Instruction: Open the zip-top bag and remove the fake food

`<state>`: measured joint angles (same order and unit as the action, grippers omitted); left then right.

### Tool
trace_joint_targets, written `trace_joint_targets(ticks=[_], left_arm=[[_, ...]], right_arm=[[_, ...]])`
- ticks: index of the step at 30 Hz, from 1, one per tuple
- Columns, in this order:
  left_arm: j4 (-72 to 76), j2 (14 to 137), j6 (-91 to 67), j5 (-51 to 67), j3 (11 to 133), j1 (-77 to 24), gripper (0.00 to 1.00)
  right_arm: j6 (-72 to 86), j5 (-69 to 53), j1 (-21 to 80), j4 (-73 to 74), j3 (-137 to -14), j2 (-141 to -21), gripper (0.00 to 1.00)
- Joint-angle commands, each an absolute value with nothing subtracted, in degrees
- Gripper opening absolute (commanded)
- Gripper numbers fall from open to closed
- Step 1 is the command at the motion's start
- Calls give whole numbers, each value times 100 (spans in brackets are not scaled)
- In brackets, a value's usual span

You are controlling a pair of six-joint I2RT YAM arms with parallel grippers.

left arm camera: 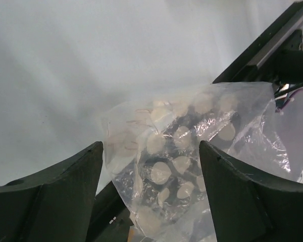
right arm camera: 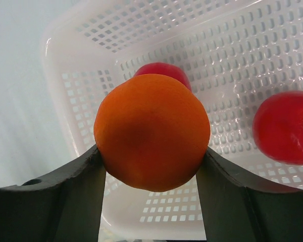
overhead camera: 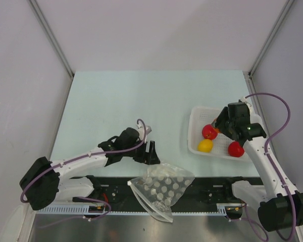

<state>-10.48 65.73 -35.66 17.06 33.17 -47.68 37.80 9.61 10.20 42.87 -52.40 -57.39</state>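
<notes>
The zip-top bag (overhead camera: 162,188), clear with white dots, lies crumpled at the table's near edge, partly over the black rail. No fruit shows inside it. My left gripper (overhead camera: 151,152) is open just beyond the bag's far corner. In the left wrist view the bag (left arm camera: 182,161) lies ahead between the spread fingers (left arm camera: 65,191), untouched. My right gripper (overhead camera: 220,126) is shut on an orange fake fruit (right arm camera: 151,131) and holds it over the white perforated basket (overhead camera: 192,132). In the basket lie a red fruit (overhead camera: 209,132), a yellow fruit (overhead camera: 205,145) and another red fruit (overhead camera: 236,148).
The basket (right arm camera: 55,48) stands at the right of the pale table. In the right wrist view one red fruit (right arm camera: 164,70) peeks from behind the orange one, and another red fruit (right arm camera: 285,126) lies to the right. White walls enclose the table on three sides.
</notes>
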Motion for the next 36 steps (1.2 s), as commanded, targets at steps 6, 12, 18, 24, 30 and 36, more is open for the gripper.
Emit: trace_joint_targets(ticks=[6,12,18,24,30,36], left_arm=[[-18,6812,-3665,2295,3014,-4737,27],[-386,6391,-3542,1390,3489,-4562,0],[-747,6161,-3331,879,4051,-3676,0],[-650,6951,-3138,1159,4657,-2462,0],[-1054,7726,-2909,609,5378,-2232,33],[-1441,6989,-2760,97,5572,-2372,80]], right_arm=[[3507,949,835,4236,-5379,-5528,38],[3454,1072,817,4201,-5265,-5598,38],[3612,1554,782,4377,-5212,-5818,38],[3884,1135,501,4237,-4800,-6012,41],[4017,1038,483,3938,-4150,-5845,67],[3946,932,588,4008,-4034,-5880,89]])
